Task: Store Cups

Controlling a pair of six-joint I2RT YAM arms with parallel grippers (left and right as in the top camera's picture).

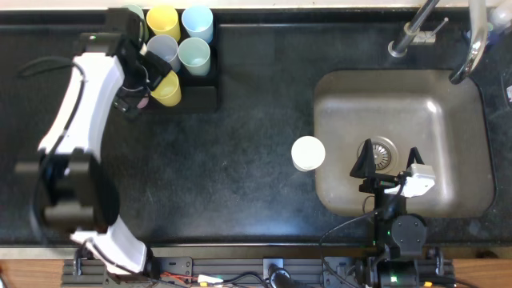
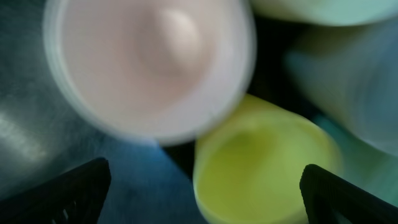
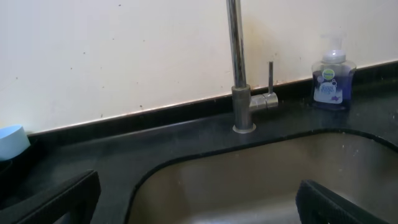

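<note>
A black tray (image 1: pixel 200 98) at the back left of the counter holds several upright cups: a yellow cup (image 1: pixel 162 20), a blue cup (image 1: pixel 197 22), a grey-blue cup (image 1: pixel 164 50), a teal cup (image 1: pixel 194 56) and a second yellow cup (image 1: pixel 166 88). My left gripper (image 1: pixel 138 90) hovers over the tray's left end. It is open (image 2: pixel 205 202) just above a pink cup (image 2: pixel 149 62), which stands beside the second yellow cup (image 2: pixel 267 168). A white cup (image 1: pixel 308 153) stands alone on the counter next to the sink. My right gripper (image 1: pixel 390 160) is open over the sink.
The steel sink (image 1: pixel 448 104) fills the right side, with a faucet (image 3: pixel 239 74) behind it and a soap bottle (image 3: pixel 334 79) at the wall. Dark counter (image 1: pixel 240 176) stretches between the tray and the sink. The blue cup's rim (image 3: pixel 9 142) shows in the right wrist view.
</note>
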